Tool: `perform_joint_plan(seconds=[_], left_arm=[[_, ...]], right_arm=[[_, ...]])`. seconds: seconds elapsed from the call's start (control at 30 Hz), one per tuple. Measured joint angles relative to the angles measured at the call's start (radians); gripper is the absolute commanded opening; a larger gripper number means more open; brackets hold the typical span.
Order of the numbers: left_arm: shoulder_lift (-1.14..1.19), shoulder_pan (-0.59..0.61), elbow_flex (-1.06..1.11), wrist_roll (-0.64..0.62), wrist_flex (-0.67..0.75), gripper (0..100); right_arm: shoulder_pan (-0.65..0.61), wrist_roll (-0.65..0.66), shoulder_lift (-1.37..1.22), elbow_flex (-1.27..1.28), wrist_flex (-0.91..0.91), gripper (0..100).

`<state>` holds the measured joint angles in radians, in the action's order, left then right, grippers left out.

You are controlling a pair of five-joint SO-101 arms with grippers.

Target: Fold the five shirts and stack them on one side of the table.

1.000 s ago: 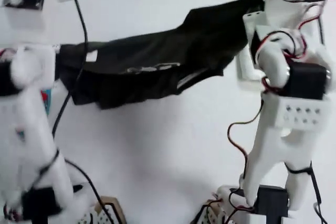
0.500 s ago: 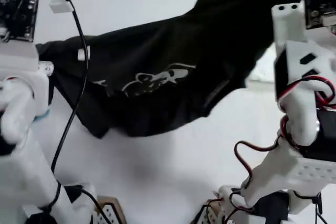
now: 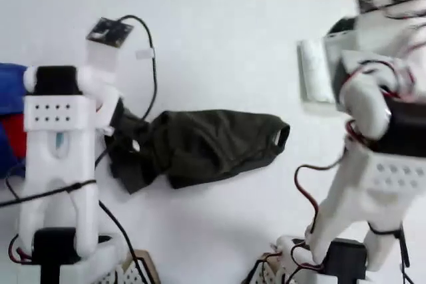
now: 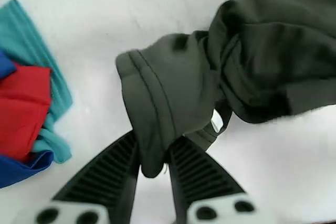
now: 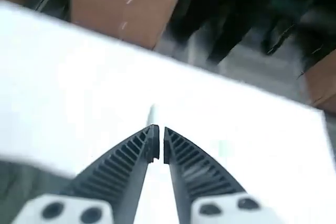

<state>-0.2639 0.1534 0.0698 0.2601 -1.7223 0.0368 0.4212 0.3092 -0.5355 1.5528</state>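
Left gripper point(image 4: 155, 150) was clamped on a thick fold of the dark olive shirt point(image 4: 252, 61), its ribbed black fingers point(image 4: 113, 169) pressed close on either side of the cloth. Right gripper point(image 5: 159, 136) held nothing; its jaws stood almost together with only a sliver of a gap, raised above the far part of the white table point(image 5: 68, 77).

In the high view the shirt point(image 3: 213, 144) lay on the table point(image 3: 226, 44) as one long crumpled bundle, not folded flat, reaching from the left arm point(image 3: 56, 131) across the middle toward the right arm point(image 3: 386, 138). The end nearer the right arm showed a hemmed opening point(image 3: 282, 136). At the gripped end the cloth was twisted and bunched, with stitched hem lines and a small gap showing the white table.

A heap of teal point(image 4: 31, 45), red point(image 4: 21, 108) and blue point(image 4: 16, 169) cloth lay just beside the left gripper, apart from the olive shirt. A black cable point(image 3: 152, 78) looped over the table beyond the bundle, running up to a small circuit board point(image 3: 110, 31). A folded white cloth lay near the right arm. The left arm's body covered part of the shirt's gripped end in the high view.
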Motion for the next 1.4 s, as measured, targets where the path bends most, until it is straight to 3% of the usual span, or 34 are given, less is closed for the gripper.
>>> perform_joint_plan(seconds=[0.17,0.4,0.63,0.8,0.97,1.1,1.2,1.4], left_arm=[[0.049,0.015,0.005,0.000,0.005,3],[0.166,0.104,0.005,0.000,0.032,4],[0.350,0.114,0.005,0.031,0.032,20],[0.414,0.141,0.005,0.072,0.074,21],[0.442,0.157,0.005,0.075,0.087,21],[0.443,0.157,0.005,0.075,0.089,21],[0.443,0.158,0.005,0.075,0.089,21],[0.443,0.158,0.005,0.075,0.091,21]], right_arm=[[-0.124,-0.003,-0.002,0.348,-0.049,3.4],[-0.344,-0.049,-0.048,0.816,-0.262,19.0],[-0.364,-0.058,-0.138,0.985,-0.428,18.0],[-0.354,-0.058,-0.262,1.083,-0.519,18.0],[-0.259,-0.031,-0.425,1.053,-0.600,16.1],[-0.173,0.032,-0.546,0.901,-0.600,10.8],[-0.106,0.046,-0.614,0.750,-0.597,12.3],[-0.069,0.052,-0.644,0.451,-0.425,16.4]])
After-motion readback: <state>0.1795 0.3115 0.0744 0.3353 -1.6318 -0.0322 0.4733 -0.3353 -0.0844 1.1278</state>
